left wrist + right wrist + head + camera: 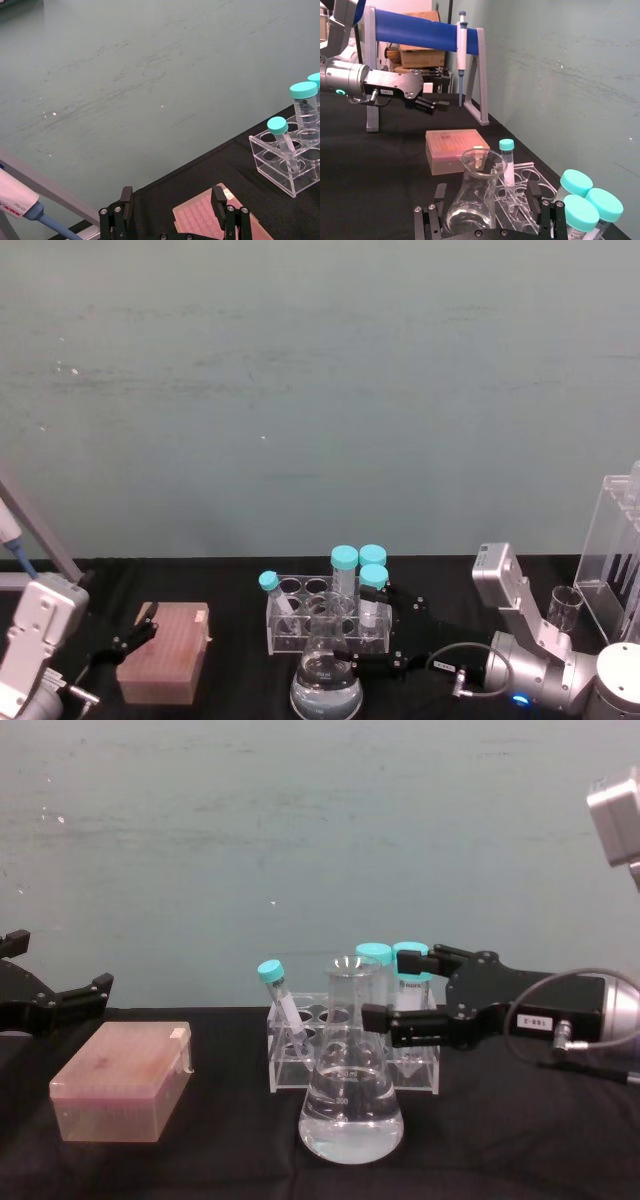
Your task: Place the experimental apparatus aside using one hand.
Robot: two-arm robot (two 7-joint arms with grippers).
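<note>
A large conical flask [350, 1105] holding clear liquid stands at the table's front, also seen from above as the flask [326, 685]. Right behind it is a clear tube rack [300, 625] with several teal-capped tubes [358, 565]. My right gripper [398, 988] is open, reaching in from the right beside the rack and flask. In the right wrist view the flask [472, 197] stands just ahead of that gripper [487, 200], between its spread fingers. A small glass beaker [565, 608] and a tall acrylic stand [612, 540] are at the far right. The left gripper [130, 635] hovers open at the left.
A pink tip box [125, 1092] lies at the left front, just under the left gripper [171, 202]. A pipette [462, 47] hangs on a blue-barred stand [420, 31] at the far left. The black cloth ends at a teal wall behind.
</note>
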